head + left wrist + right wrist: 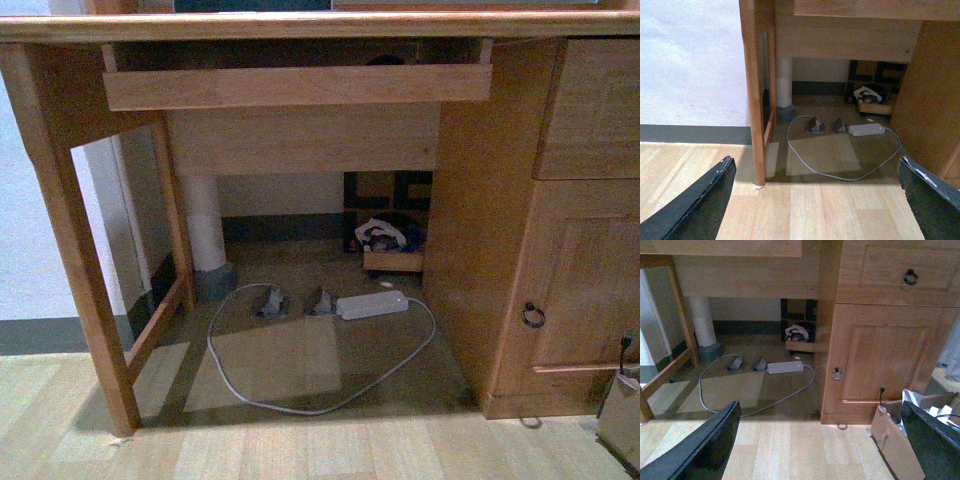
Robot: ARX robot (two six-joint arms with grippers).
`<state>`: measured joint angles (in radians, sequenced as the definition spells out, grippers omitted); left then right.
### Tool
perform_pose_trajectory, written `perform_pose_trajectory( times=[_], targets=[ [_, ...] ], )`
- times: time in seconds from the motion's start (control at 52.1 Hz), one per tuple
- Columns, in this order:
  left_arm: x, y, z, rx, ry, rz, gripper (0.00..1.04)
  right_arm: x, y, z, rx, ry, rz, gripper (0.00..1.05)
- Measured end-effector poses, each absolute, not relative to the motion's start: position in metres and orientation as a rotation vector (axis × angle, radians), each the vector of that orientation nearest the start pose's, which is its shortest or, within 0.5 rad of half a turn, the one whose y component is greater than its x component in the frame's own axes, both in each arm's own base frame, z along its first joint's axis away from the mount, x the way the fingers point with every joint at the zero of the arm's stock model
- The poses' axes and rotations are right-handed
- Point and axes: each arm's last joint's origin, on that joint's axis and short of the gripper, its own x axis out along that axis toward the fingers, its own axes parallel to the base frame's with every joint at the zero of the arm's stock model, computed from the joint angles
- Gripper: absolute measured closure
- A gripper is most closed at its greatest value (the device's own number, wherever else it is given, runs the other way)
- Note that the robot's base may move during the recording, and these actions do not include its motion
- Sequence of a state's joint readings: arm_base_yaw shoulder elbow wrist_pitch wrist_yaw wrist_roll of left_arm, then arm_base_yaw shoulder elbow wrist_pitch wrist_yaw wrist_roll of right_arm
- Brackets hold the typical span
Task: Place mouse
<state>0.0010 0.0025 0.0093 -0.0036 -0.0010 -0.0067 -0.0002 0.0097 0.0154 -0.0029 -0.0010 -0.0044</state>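
The left gripper (815,165) hangs over the near wooden floor with its dark fingers (700,200) spread wide, nothing between or touching them. The right gripper (820,407) is spread just as wide and is empty, with a cardboard box (892,442) near its right finger. Farther in, under the desk (480,200), a grey cable (225,370) loops to a white power brick (372,304). Above, on the pull-out tray (300,87), a small dark rounded shape, apparently the mouse (386,60), peeks over the front board, right of centre.
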Motion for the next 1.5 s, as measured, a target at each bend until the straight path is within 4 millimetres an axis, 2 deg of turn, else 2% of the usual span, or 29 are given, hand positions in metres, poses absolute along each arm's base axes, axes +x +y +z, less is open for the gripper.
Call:
perform_pose_trajectory(
  times=[1.498],
  targets=[
    [0.0973, 0.0002, 0.166, -0.007, -0.002, 0.003, 0.07, 0.0974, 0.0, 0.168, -0.004, -0.006, 0.0, 0.07]
  ],
)
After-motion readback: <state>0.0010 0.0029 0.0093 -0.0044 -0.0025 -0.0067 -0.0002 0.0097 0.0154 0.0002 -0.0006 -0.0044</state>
